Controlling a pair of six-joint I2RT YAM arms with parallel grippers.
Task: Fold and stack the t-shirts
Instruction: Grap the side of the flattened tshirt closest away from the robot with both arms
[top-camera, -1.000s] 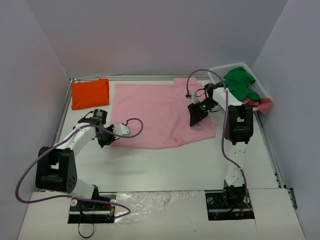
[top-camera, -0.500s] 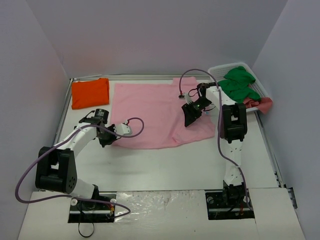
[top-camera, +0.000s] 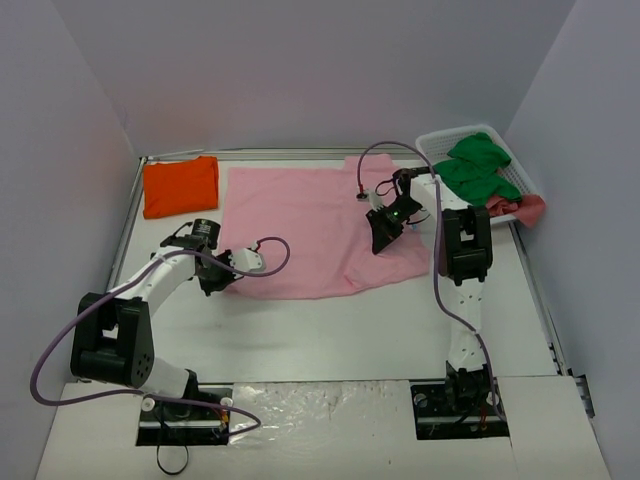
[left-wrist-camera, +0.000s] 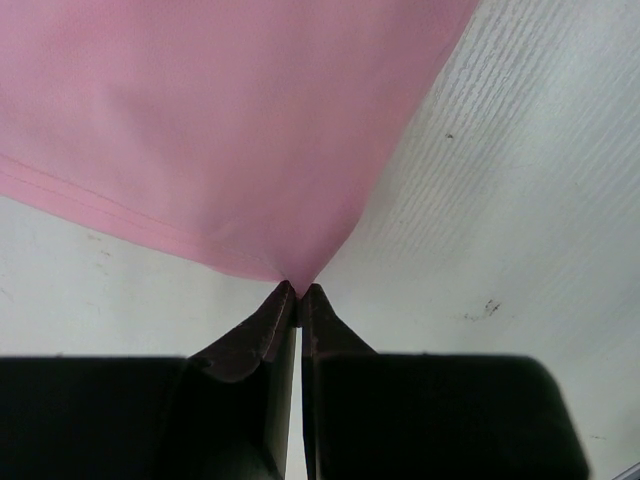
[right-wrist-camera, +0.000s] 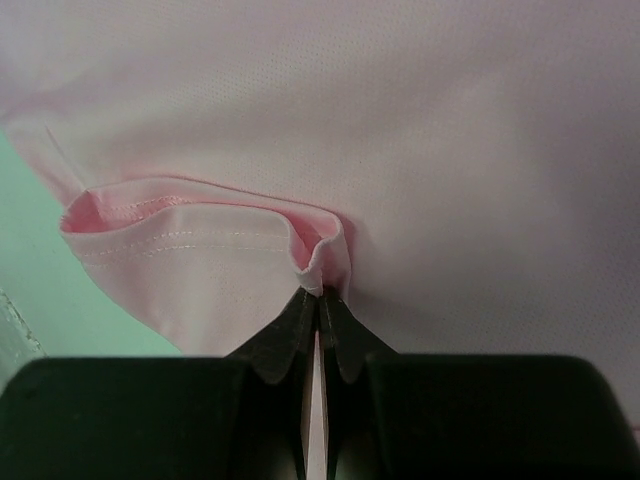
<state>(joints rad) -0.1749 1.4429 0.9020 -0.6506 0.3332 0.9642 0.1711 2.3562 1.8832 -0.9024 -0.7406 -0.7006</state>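
The light pink t-shirt (top-camera: 300, 225) lies spread flat across the middle of the table. My left gripper (top-camera: 215, 282) sits at its near left corner; the left wrist view shows that gripper (left-wrist-camera: 298, 290) shut on the pointed corner of pink cloth (left-wrist-camera: 220, 120). My right gripper (top-camera: 383, 238) rests on the shirt's right part. In the right wrist view that gripper (right-wrist-camera: 320, 292) is shut on a raised fold of the stitched hem (right-wrist-camera: 200, 235). The bright orange t-shirt (top-camera: 181, 186) lies folded at the far left corner, away from both grippers.
A white slatted basket (top-camera: 450, 133) stands at the far right with a green cloth (top-camera: 478, 168) heaped in it and a reddish cloth (top-camera: 520, 208) hanging over its near edge. Bare white table (top-camera: 320, 330) runs between the pink shirt and the arm bases.
My right gripper slid a little left over the pink shirt, then went from open to shut on a fold of its hem. The left gripper kept its grip and place.
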